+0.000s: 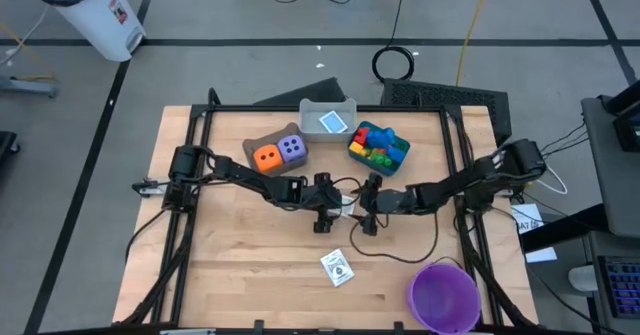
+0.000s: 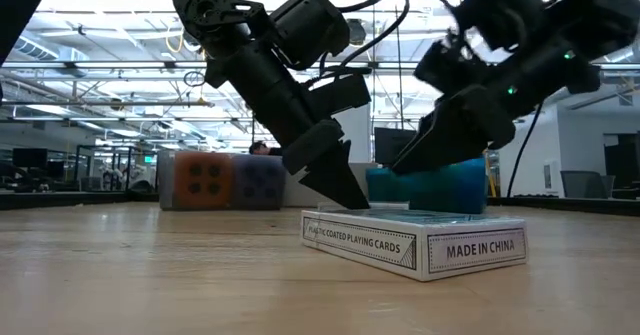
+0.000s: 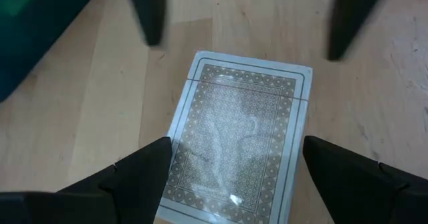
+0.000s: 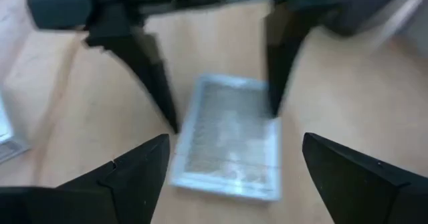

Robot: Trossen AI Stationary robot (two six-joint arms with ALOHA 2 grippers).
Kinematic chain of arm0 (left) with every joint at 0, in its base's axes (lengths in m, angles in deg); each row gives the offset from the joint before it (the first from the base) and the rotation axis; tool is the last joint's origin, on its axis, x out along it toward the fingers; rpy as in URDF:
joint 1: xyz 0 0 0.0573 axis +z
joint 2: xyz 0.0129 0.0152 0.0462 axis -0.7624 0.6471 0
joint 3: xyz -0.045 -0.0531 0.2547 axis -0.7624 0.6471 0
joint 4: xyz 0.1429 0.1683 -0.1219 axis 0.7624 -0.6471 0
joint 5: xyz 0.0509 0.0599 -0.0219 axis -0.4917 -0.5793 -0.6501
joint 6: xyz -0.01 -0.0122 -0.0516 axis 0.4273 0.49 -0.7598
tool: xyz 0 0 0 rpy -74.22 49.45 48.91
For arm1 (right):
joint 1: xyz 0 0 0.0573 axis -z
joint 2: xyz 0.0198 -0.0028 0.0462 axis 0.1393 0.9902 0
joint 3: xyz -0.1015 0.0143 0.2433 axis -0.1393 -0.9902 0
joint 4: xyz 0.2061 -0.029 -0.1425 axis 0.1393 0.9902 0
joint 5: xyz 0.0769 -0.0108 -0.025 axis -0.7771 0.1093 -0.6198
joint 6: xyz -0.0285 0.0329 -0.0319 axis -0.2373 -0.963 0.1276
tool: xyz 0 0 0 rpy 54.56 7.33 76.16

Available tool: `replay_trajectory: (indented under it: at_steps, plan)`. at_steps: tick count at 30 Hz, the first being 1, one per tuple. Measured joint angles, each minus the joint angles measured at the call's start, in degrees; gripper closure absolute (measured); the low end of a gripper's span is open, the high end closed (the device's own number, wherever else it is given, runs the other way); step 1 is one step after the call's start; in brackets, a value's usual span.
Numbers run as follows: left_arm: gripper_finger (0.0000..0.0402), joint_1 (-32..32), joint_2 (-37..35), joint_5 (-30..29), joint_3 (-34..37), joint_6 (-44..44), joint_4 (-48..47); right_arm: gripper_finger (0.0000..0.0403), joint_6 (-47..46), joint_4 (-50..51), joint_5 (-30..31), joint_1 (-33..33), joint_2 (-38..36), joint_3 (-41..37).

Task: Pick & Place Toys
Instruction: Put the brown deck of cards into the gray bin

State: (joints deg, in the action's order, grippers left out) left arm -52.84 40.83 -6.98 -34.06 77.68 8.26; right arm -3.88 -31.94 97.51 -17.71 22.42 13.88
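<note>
A white card box (image 3: 241,144) with a patterned back lies flat on the table's middle (image 1: 346,208). My left gripper (image 3: 237,144) is open, low over it, one finger along each long side. My right gripper (image 4: 234,144) is open and faces it from the table's right side (image 1: 368,213), its fingers short of the box. A second card box (image 1: 338,267) lies flat nearer the front edge, and it also shows in the low view (image 2: 415,240). The orange die (image 1: 266,157) and the purple die (image 1: 292,149) sit in the brown bin (image 1: 252,145). My left gripper's fingers (image 3: 144,174) stand close beside the card box's two long sides (image 3: 175,150), slanting down from the table's left. I cannot tell whether they touch it. The box lies flat on the table.
A grey bin (image 1: 328,107) holding a blue card stands at the back middle. A blue bin (image 1: 400,160) of coloured bricks stands to its right. A purple bowl (image 1: 442,297) sits at the front right. A black frame (image 1: 200,155) borders the table.
</note>
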Motion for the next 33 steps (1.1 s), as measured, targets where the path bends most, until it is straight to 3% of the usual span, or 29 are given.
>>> replay_trajectory:
  at_steps: [3, 12, 24, 33]
  plan:
    - [0.0055, 0.0, 0.0, 0.0, 0.0, 0.1, 0.1, 0.0052, -1.1, 5.4, -3.7, 0.6, 2.3, 3.8]
    - [0.0055, 0.0, 0.0, 0.4, 0.0, -0.1, 0.3, 0.0041, 0.9, 9.4, -3.0, 1.8, 10.5, 9.8]
    - [0.0055, 0.0, 0.0, 1.1, -0.1, 0.1, 0.2, 0.0061, 3.7, 14.6, 3.5, 2.1, 6.8, 9.5]
    - [0.0055, 0.0, 0.0, 2.4, -0.1, 1.3, 0.0, 0.0060, 9.0, 16.3, 3.6, 3.3, 6.9, 9.3]
